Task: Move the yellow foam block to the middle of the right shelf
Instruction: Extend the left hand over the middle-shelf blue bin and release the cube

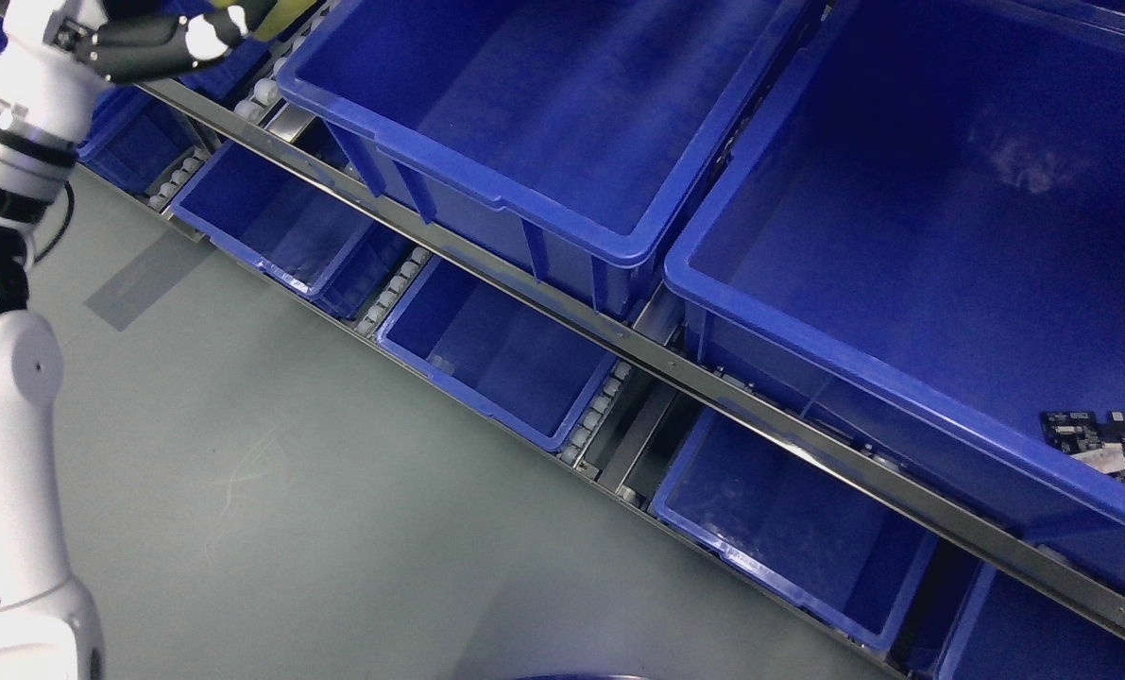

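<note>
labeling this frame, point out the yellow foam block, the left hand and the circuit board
yellow foam block [279, 13]: head view, its visible lower edge
left hand [161, 45]: head view, dark fingers
circuit board [1094, 448]: head view, middle of board

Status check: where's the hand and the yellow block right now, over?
Left hand at top left, fingers closed on yellow foam block, block partly cut off by frame edge. Right arm not in view. Nothing blocking the blue bins beside it.
</note>
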Controlling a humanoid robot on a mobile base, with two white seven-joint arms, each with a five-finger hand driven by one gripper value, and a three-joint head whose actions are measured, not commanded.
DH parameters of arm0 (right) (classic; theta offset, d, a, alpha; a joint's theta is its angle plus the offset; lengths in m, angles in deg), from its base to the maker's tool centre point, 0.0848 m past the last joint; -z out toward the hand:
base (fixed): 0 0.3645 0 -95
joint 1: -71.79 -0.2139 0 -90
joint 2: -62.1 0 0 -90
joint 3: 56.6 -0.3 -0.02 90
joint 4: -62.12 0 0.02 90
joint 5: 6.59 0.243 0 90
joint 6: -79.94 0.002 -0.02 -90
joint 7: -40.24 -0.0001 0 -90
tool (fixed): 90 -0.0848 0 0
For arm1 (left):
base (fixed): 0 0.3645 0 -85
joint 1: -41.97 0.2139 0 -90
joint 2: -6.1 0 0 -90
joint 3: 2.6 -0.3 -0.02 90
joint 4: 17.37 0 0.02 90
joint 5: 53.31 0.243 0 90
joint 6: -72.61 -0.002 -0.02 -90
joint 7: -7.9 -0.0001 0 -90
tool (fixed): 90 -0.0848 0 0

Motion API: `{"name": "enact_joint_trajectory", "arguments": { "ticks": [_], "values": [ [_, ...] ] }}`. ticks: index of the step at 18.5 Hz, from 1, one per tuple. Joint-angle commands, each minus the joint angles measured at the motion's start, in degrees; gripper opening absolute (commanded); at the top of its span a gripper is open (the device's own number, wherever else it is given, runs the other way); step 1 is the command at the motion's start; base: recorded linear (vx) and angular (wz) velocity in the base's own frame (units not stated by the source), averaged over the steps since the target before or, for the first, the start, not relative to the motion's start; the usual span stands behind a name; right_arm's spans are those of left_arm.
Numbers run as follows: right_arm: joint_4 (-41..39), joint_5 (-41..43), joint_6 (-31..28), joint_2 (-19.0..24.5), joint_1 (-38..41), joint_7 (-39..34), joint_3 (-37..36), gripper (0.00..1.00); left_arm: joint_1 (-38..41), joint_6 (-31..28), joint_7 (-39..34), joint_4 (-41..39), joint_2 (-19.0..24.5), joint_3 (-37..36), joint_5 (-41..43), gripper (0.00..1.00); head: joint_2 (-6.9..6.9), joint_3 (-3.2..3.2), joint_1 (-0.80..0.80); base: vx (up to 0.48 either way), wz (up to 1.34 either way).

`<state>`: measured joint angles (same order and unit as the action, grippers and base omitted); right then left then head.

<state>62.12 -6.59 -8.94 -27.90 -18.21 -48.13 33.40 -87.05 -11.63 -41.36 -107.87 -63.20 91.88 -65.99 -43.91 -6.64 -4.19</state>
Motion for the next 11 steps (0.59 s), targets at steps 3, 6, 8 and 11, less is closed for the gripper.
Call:
{"name": "enact_joint_trajectory", "arguments": {
  "ticks": [3,6,8,11],
  "values": [
    [-1.0,-0.18,0.03,-1.0,1.4,0.04,-0.7,1.0,-15.74,-0.76,6.19,16.83,1.3,-17.22,19.6,0.37,0.0,0.0,0.0,0.04,0.0],
    [-1.0,-0.18,0.03,-1.0,1.31,0.04,-0.7,1.0,-15.74,-0.58,6.11,20.7,-4.15,-17.13,23.57,0.44,0.0,0.0,0.0,0.015,-0.01],
    [-1.0,-0.18,0.03,-1.0,1.31,0.04,-0.7,1.0,-15.74,-0.49,5.32,21.59,-7.58,-16.96,23.76,0.6,0.0,0.0,0.0,0.0,0.0],
    [-1.0,-0.18,0.03,-1.0,1.31,0.04,-0.7,1.0,-15.74,-0.93,5.31,22.47,-12.07,-16.43,23.85,0.9,0.0,0.0,0.0,0.0,0.0]
  ]
}}
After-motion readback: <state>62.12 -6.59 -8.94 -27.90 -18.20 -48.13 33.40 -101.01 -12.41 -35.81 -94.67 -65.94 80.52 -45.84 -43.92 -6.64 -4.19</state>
